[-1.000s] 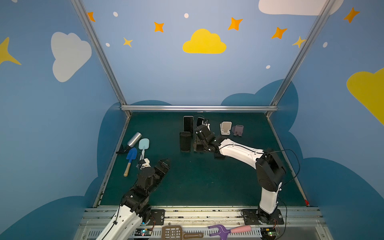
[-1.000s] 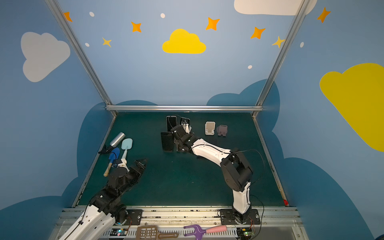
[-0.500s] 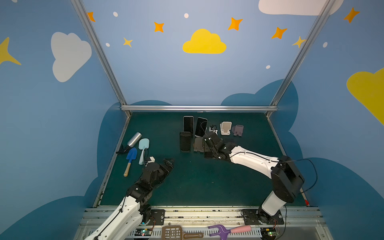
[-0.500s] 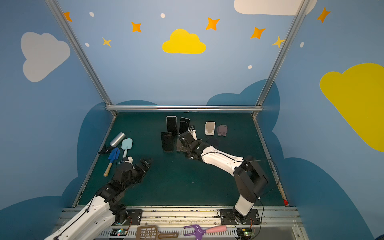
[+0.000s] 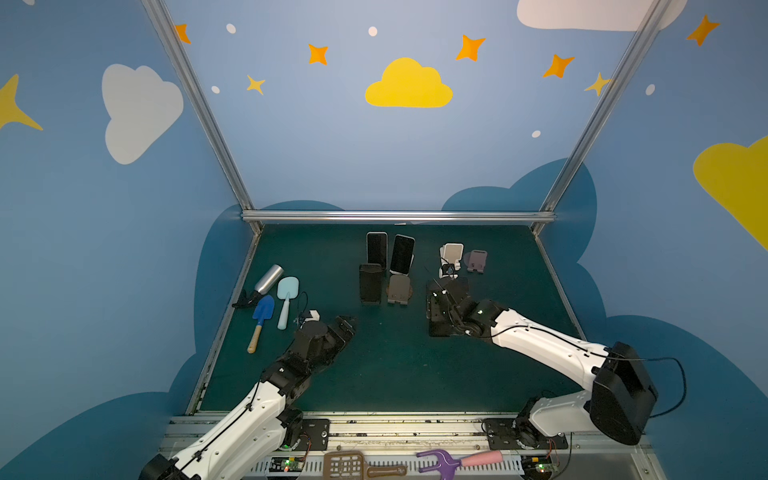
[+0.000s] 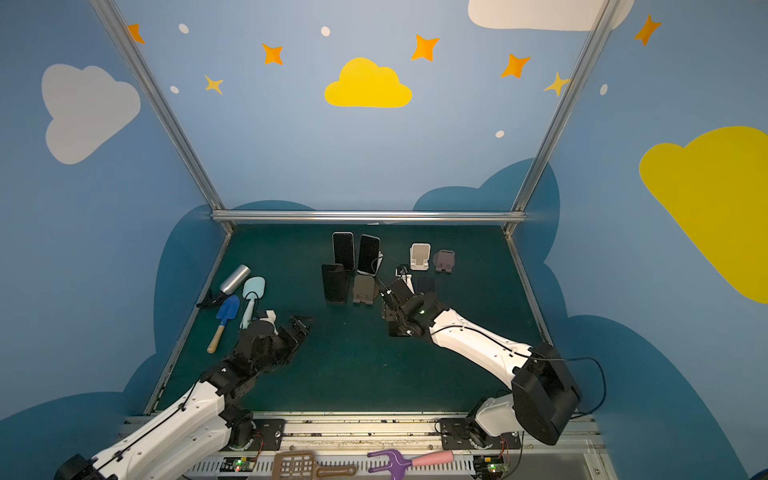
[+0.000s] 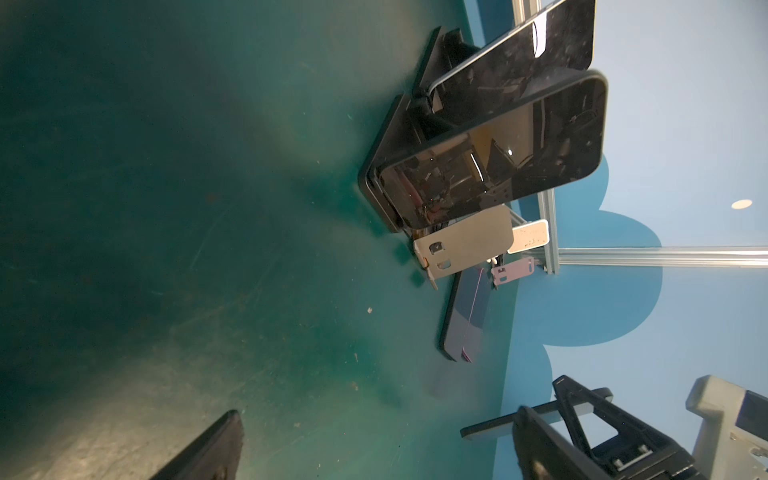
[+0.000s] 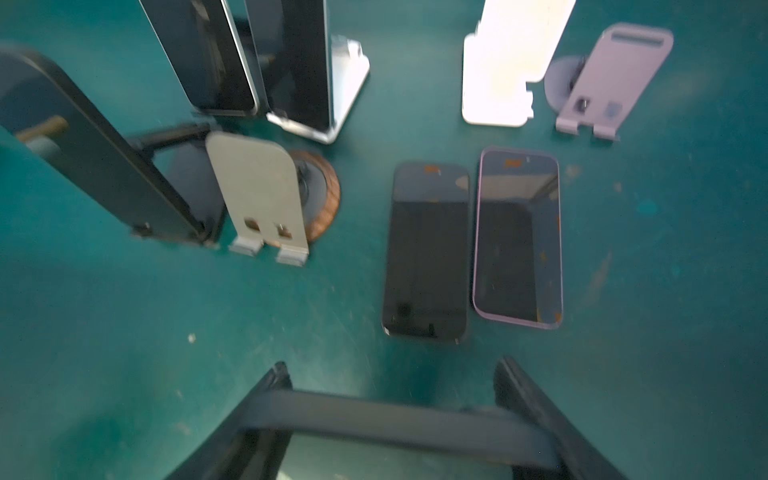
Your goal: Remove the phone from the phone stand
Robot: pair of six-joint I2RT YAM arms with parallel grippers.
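The right gripper (image 8: pixel 392 368) is seen closed on a dark phone (image 8: pixel 395 419). The phone is clamped crosswise, its short edge spanning from one finger to the other and set back from the fingertips toward the palm. A strip of its glossy face is visible below that edge in the right wrist view. The phone is held over the green mat (image 5: pixel 395 374), apart from every stand; whether it touches the mat cannot be told. Just beyond the fingertips two more handsets are laid flat side by side with a narrow gap between them: a black handset (image 8: pixel 428 249) and a purple-rimmed handset (image 8: pixel 517 237). The beige stand (image 8: pixel 257 195), on its round wooden base, is noted bare and off to one side of the fingertips. Just beside it, a propped handset (image 5: pixel 370 284) is carried by the black stand (image 8: pixel 170 135). Behind these, two upright handsets (image 5: pixel 376 249) (image 5: pixel 402 254) are seated in their own stands. The white stand (image 5: pixel 452 252) and the purple stand (image 5: pixel 477 259) are noted bare near the back rail, beyond the flat pair. The left gripper (image 5: pixel 348 323) is held low over the mat on the left side, well apart from the stands. Its jaws are spread, and only mat is seen between them in the left wrist view.
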